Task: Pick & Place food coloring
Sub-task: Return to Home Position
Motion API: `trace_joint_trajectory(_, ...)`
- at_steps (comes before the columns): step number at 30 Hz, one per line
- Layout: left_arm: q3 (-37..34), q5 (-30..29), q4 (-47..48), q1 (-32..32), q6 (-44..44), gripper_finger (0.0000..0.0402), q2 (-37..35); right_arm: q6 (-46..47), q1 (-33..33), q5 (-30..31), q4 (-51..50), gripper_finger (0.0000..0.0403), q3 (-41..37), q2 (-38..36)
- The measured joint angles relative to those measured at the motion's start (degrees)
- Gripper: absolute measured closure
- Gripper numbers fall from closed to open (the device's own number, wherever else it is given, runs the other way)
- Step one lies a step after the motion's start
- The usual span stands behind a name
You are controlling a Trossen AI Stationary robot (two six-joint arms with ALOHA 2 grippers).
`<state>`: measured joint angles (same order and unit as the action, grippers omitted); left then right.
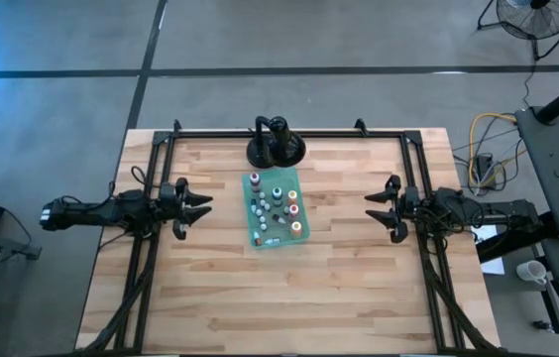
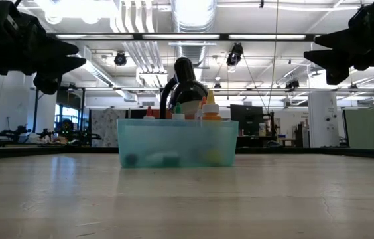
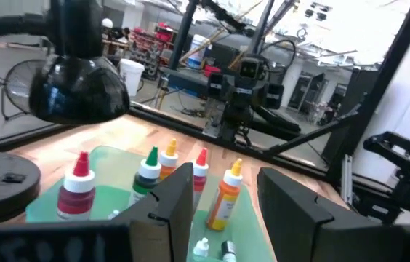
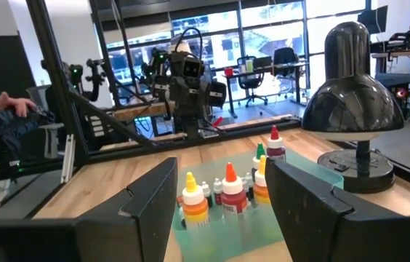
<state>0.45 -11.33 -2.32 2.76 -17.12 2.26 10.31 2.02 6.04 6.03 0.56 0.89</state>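
Observation:
A deep translucent teal bin [image 1: 263, 238] lies in the middle of the wooden table. It holds the food coloring [image 1: 276, 206]: several tiny dropper bottles. Most stand upright on their bases and a few lie flat. The left wrist view shows a red-capped bottle [image 3: 78, 191], a green one [image 3: 147, 173] and an orange one [image 3: 227, 198]. My left gripper [image 1: 203, 206] hangs open at the bin's left, pointing level at it from well above the table. My right gripper [image 1: 372, 210] does the same at the bin's right. Neither gripper holds anything.
A black lamp-like stand with a round base [image 1: 276, 147] sits just beyond the bin's far end. Black frame rails [image 1: 289, 133] run along the table's far, left and right sides. Bare wood [image 1: 279, 297] lies between the bin and the near edge. A person's hand [image 4: 9, 104] shows beyond the table.

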Motion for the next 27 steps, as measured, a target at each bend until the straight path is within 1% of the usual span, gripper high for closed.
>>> trace_joint_trajectory(5, 0.0, 0.1, -0.2, -3.1, 0.0, 0.0275, -2.2, 0.0, 0.0, 0.0, 0.0, 0.0202, 0.0, 0.0)
trace_joint_trajectory(11, -0.1, 0.1, -0.4, -7.4, 0.0, 0.0275, -2.3, 0.0, 0.0, 0.0, 0.0, 0.0202, 0.0, 0.0)
trace_joint_trajectory(25, -0.1, 0.3, -0.5, -8.0, 0.1, 0.0275, -2.3, 0.0, 0.0, 0.0, 0.0, 0.0202, 0.0, 0.0)
trace_joint_trajectory(27, -0.1, 1.0, -0.3, -8.0, 1.6, 0.0275, -2.3, 0.0, 0.0, 0.0, 0.0, 0.0202, 0.0, 0.0)
